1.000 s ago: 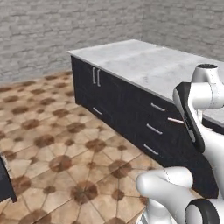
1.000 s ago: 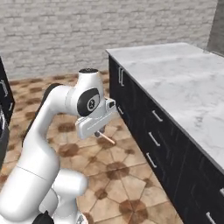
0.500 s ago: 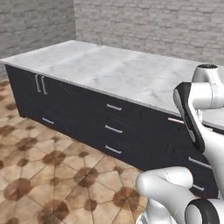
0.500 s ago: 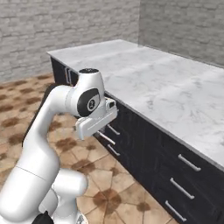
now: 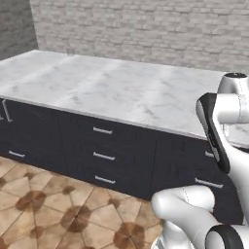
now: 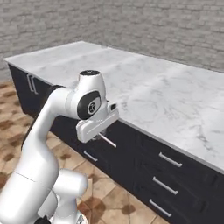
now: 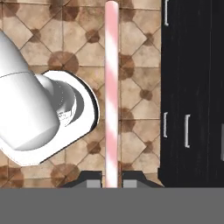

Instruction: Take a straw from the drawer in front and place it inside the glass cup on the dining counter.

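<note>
My gripper (image 6: 103,134) hangs beside the front edge of the dining counter (image 6: 166,92), shut on the straw (image 6: 109,141), which juts out of it at a slant. In the hand view the pinkish-white straw (image 7: 111,87) runs straight up from between the two fingertips (image 7: 92,180) of the gripper (image 7: 111,181), over tiled floor. The long white marble dining counter (image 5: 112,87) on its dark base spans the left base view, and its visible top is bare. The glass cup and the drawer are out of view.
The counter's dark base has shut fronts with silver bar handles (image 5: 103,130) (image 6: 169,159) and cabinet doors at its left end (image 6: 30,82). Brown tiled floor (image 5: 53,214) lies in front. A grey brick wall (image 5: 146,29) stands behind.
The whole picture has shifted: the base has driven and turned, so the counter now lies broadside and closer. The gripper stays shut on the straw.
</note>
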Motion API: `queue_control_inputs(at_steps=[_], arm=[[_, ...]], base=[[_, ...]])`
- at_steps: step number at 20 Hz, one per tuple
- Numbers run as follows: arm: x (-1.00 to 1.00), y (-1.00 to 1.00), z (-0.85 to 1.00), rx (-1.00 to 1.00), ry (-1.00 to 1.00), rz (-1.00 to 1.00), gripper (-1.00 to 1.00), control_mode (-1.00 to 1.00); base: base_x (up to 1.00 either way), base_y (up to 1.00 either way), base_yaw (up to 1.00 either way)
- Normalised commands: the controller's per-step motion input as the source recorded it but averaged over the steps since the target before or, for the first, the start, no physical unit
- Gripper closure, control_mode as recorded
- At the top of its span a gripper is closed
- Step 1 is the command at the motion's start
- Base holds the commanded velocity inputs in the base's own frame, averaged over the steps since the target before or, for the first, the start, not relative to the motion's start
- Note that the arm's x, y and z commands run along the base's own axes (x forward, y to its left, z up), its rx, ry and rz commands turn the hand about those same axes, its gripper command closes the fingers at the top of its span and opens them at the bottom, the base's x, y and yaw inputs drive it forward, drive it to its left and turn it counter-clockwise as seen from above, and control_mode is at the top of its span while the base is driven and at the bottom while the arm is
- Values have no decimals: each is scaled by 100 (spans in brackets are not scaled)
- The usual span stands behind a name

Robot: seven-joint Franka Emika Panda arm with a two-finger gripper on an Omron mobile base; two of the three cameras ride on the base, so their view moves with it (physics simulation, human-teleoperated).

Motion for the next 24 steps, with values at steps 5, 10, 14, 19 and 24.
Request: queue_control_inputs(at_steps=[5,10,14,19,24], arm=[[0,0,0,0,0,0,100,100],[0,0,0,0,0,0,100,100],[0,0,0,0,0,0,100,100],[0,0,0,0,0,0,100,100],[0,0,0,0,0,0,100,100]], base=[[100,26,1],[99,14,42],[73,0,66],[61,0,68],[76,17,57]])
